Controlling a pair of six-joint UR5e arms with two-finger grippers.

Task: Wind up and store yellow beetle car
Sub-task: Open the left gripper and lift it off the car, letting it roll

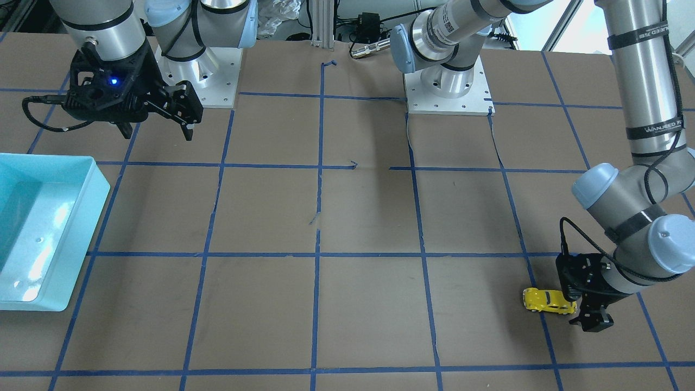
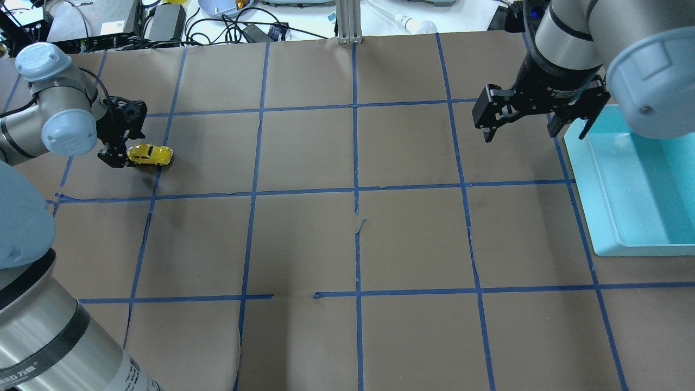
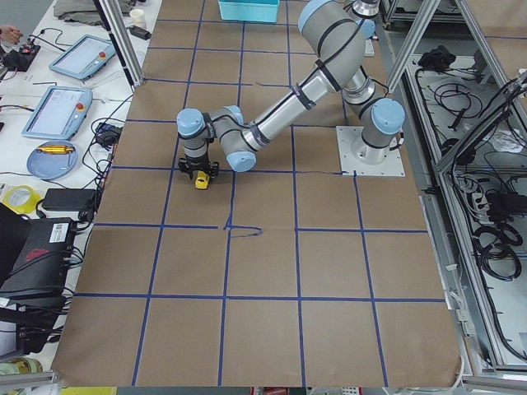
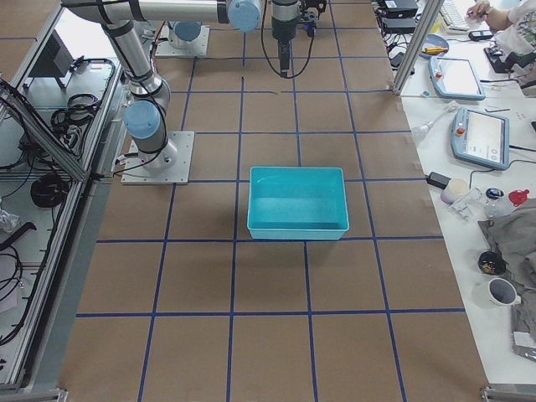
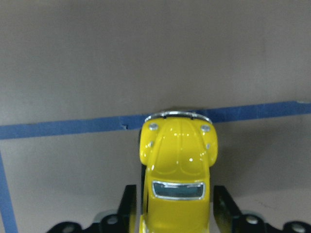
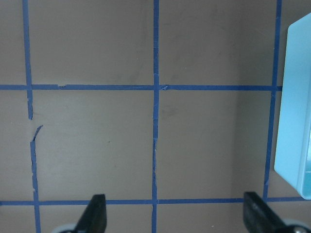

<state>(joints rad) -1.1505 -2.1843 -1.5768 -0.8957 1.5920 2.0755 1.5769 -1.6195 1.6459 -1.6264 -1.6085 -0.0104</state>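
Observation:
The yellow beetle car (image 1: 545, 300) stands on its wheels on the brown table paper, at the table's far left in the overhead view (image 2: 149, 154). My left gripper (image 2: 122, 152) is low at the car's rear. In the left wrist view the car (image 5: 178, 155) sits between the two black fingers (image 5: 129, 204), which stand clear of its sides. My right gripper (image 2: 535, 130) hangs open and empty above the table next to the teal bin (image 2: 583, 184). Its fingertips (image 6: 95, 213) show spread wide in the right wrist view.
The teal bin (image 1: 100, 179) sits at the table's right end and looks empty in the exterior right view (image 4: 297, 172). Blue tape lines grid the paper. Both arm bases (image 1: 448, 87) are bolted at the robot's edge. Cables and devices lie beyond the far edge.

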